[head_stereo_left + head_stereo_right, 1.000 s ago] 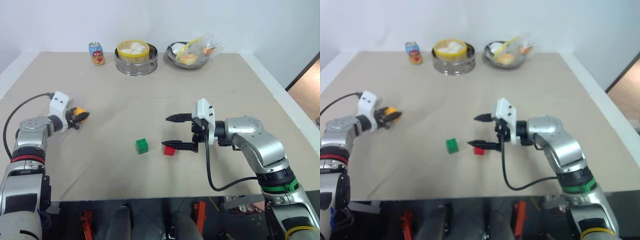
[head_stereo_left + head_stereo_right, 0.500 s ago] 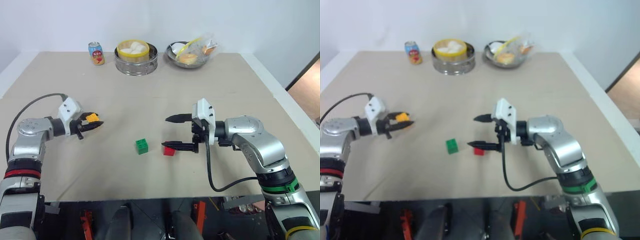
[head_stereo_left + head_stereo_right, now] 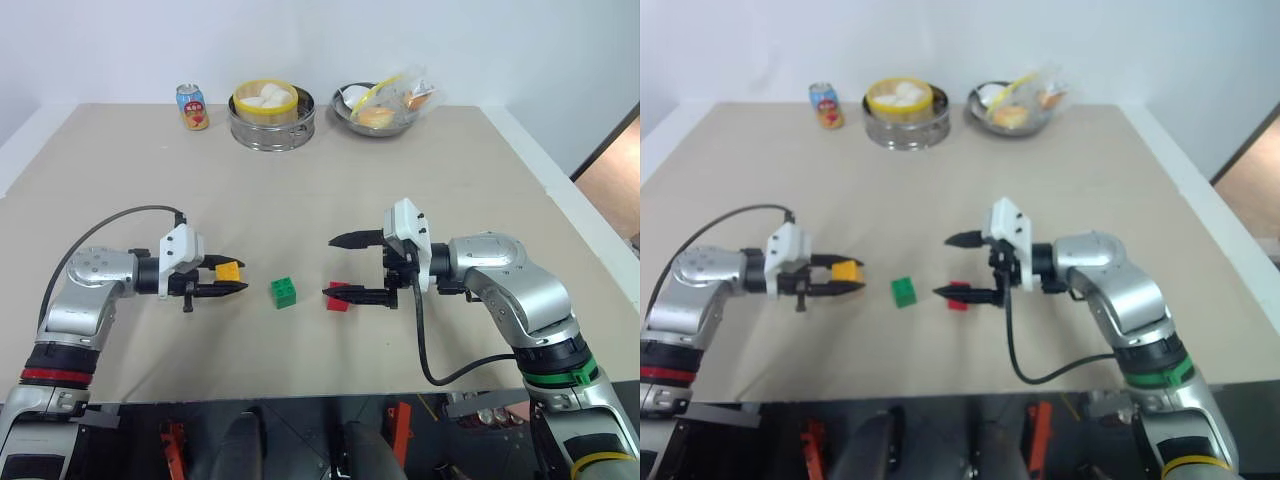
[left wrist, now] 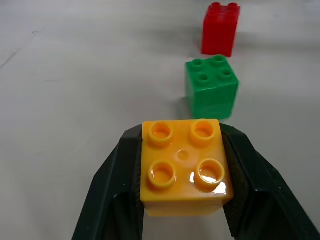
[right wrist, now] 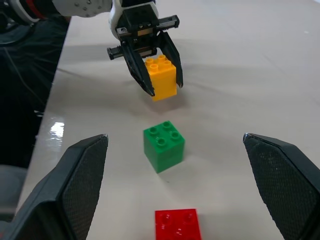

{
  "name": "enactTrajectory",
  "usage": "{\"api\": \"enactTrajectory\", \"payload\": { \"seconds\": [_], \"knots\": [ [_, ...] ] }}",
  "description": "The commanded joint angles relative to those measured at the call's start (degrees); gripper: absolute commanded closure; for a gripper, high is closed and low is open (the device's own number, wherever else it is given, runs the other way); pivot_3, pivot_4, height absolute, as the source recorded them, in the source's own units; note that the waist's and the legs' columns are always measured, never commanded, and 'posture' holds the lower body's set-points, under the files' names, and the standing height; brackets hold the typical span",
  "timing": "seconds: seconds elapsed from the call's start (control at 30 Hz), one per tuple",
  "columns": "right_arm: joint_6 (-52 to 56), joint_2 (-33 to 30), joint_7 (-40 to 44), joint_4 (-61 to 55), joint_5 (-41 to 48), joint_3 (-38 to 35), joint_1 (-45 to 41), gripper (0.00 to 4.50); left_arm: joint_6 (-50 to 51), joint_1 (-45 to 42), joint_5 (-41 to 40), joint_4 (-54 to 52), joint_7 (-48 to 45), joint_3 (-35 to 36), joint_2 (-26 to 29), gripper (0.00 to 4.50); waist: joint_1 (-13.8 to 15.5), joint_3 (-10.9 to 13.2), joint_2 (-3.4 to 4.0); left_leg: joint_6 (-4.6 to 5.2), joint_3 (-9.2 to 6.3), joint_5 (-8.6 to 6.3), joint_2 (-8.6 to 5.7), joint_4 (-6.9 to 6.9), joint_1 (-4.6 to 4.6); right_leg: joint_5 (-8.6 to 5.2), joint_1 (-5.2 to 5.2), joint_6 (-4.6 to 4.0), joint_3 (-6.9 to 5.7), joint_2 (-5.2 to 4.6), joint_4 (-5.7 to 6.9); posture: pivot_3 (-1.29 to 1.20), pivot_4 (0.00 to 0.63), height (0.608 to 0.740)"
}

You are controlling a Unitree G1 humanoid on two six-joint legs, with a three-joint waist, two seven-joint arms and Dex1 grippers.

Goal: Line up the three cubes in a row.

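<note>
Beige table point(image 3: 300, 200) held the green cube point(image 3: 284, 291) and red cube point(image 3: 338, 298) side by side, the left gripper point(image 3: 228, 280) pinching the yellow cube point(image 3: 229, 270) just left of green, in line, while the right gripper point(image 3: 342, 267) stood spread over red

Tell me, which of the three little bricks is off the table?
The orange-yellow cube: it is clamped in the left gripper above the table, while the green cube and red cube sit on it.

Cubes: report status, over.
Left gripper shut on orange-yellow cube. Right gripper open over red cube. Green cube between them; nothing in the way.
</note>
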Motion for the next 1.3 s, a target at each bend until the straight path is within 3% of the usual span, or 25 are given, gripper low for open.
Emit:
{"api": "enactTrajectory", "payload": {
  "seconds": [0.03, 1.2, 1.27, 1.3],
  "knots": [
    [0.0, -0.8, 0.1, -2.7, 0.9, -1.5, -0.1, 0.0, -1.2, 0.4, -0.7, -0.2, -1.1, 0.4, 1.0, 3.13, 0.0, 0.0, 0.0, 0.0, 0.01, 0.0, -0.01, 0.0, 0.0, 0.0, 0.0, 0.0, 0.0, -0.02, 0.0, 0.0, 0.15, 0.74],
    [1.6, -1.9, -0.7, -5.0, 1.5, -1.9, 1.2, 0.0, -6.5, -0.7, 2.4, 7.8, -4.0, -5.1, -1.7, 3.13, 0.0, 0.0, 0.01, -0.01, 0.01, -0.01, -0.01, 0.01, 0.0, 0.02, 0.01, 0.0, -0.03, -0.07, 0.0, 0.0, 0.15, 0.74],
    [1.6, -1.9, -0.7, -5.1, 1.6, -1.9, 1.3, 0.0, -7.1, -0.8, 2.7, 8.1, -4.5, -5.3, -1.5, 2.12, 0.0, 0.0, 0.01, -0.01, 0.01, -0.01, -0.02, 0.02, 0.0, 0.02, 0.01, 0.01, -0.03, -0.08, 0.0, 0.0, 0.15, 0.74],
    [1.6, -1.9, -0.7, -5.1, 1.6, -1.9, 1.3, 0.0, -7.0, -1.1, 2.6, 8.2, -4.7, -5.2, -1.4, 1.97, 0.0, 0.0, 0.01, -0.02, 0.01, -0.01, -0.02, 0.02, 0.0, 0.02, 0.01, 0.01, -0.03, -0.08, 0.0, 0.0, 0.15, 0.74]
  ]
}}
